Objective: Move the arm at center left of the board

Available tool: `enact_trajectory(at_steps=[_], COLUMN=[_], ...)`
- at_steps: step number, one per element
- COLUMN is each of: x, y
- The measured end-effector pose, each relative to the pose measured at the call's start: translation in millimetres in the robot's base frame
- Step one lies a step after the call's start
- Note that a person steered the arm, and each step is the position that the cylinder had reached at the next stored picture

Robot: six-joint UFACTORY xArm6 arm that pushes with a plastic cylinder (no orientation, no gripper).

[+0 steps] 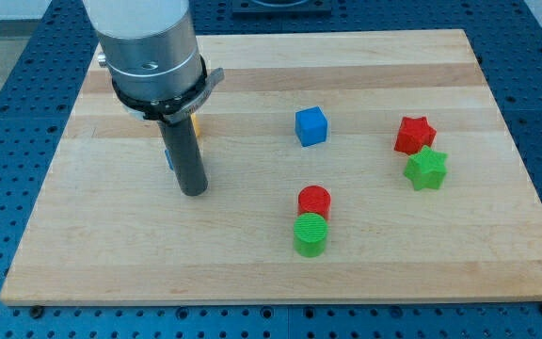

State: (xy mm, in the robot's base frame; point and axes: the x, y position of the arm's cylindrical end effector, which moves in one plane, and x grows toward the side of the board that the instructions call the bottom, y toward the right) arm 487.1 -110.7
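My tip [193,191] rests on the wooden board [102,235] at the view's centre left. The dark rod rises from it to the arm's grey body at the top left. A yellow block [196,125] and a blue block [168,158] peek out from behind the rod, mostly hidden, their shapes unclear. A blue cube [311,126] lies to the right of the rod. A red cylinder [314,201] touches a green cylinder [310,234] below it, right of the tip. A red star [414,135] and a green star [426,169] sit together at the right.
The board lies on a blue perforated table [7,141] that shows on all sides.
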Motion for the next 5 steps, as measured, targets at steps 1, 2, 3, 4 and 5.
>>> enact_trajectory(at_steps=[1, 2, 3, 4, 5], x=[-36, -53, -50, -22, 20], y=[0, 0, 1, 23, 17])
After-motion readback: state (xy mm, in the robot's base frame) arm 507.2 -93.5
